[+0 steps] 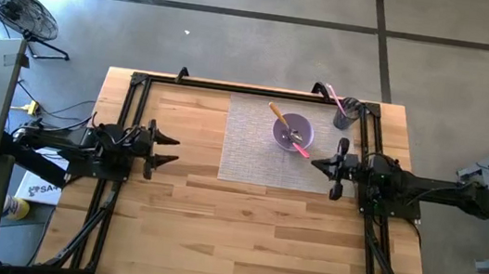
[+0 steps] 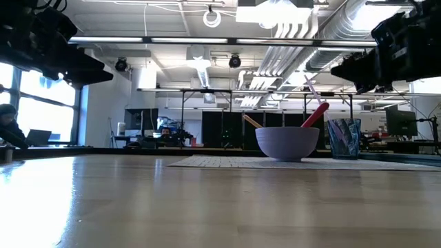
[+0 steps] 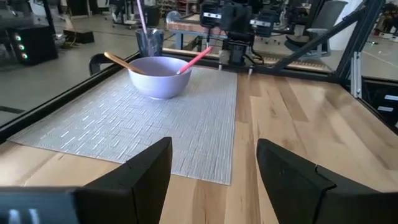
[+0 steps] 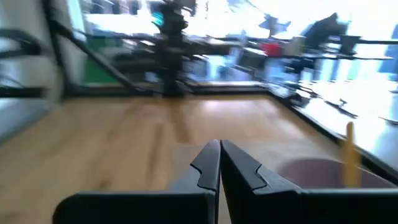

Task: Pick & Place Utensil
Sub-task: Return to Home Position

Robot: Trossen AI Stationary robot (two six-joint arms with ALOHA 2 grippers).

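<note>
**Utensils in the bowl, arms close to parked**

The wooden surface carries a grey mat on its far right half. The left arm lies along the left edge and the right arm along the right edge, both pointing inward and touching nothing. The left jaws stand apart over bare wood just short of the mat. The right jaws are pressed together with nothing between them, at the mat's right border near the bowl.

The lilac bowl sits on the far part of the mat. A dark cup stands on the mat at the far right corner, with a pale pink stick in it that we cannot identify.

The pink fork leans in the bowl with its handle over the rim toward the right arm. The brown spoon leans out the opposite side.

We judge the placing done: both utensils are in the bowl and nothing lies loose on the wood. What is left, as we read it, is for the arms to settle at rest.
</note>
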